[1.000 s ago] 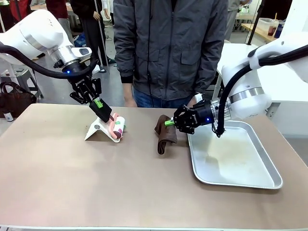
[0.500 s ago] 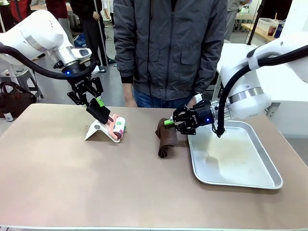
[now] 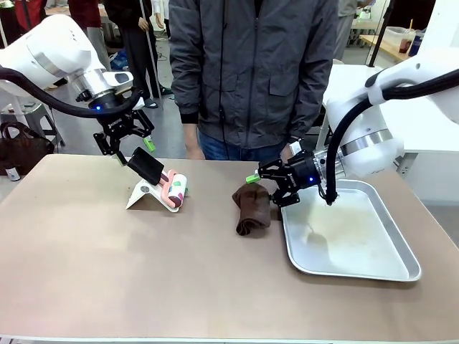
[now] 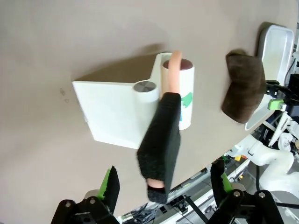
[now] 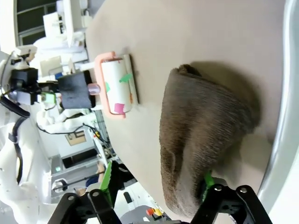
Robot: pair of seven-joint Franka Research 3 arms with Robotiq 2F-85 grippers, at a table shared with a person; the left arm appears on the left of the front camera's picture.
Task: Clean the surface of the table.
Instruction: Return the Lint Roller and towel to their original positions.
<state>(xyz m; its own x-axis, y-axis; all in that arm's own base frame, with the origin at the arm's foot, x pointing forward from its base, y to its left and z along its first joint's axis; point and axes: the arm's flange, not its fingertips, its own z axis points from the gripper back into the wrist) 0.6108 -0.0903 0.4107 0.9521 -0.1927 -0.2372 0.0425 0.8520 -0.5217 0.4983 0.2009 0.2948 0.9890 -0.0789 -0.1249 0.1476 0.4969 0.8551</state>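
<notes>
Hovering above the brown counter (image 3: 143, 272), my left jaws (image 3: 133, 145) stand apart around nothing, just over the black-wrapped handle (image 4: 161, 140) of a lint roller (image 3: 174, 189), which rests in its white stand (image 3: 143, 194) on the counter's far left part. My right jaws (image 3: 262, 189) also stand apart, lying sideways just beside a crumpled brown cloth (image 3: 251, 207) that sits on the counter against the left rim of a shallow metal tray (image 3: 358, 269). A person in a grey jacket (image 3: 254, 72) stands at the far edge, between my two arms.
</notes>
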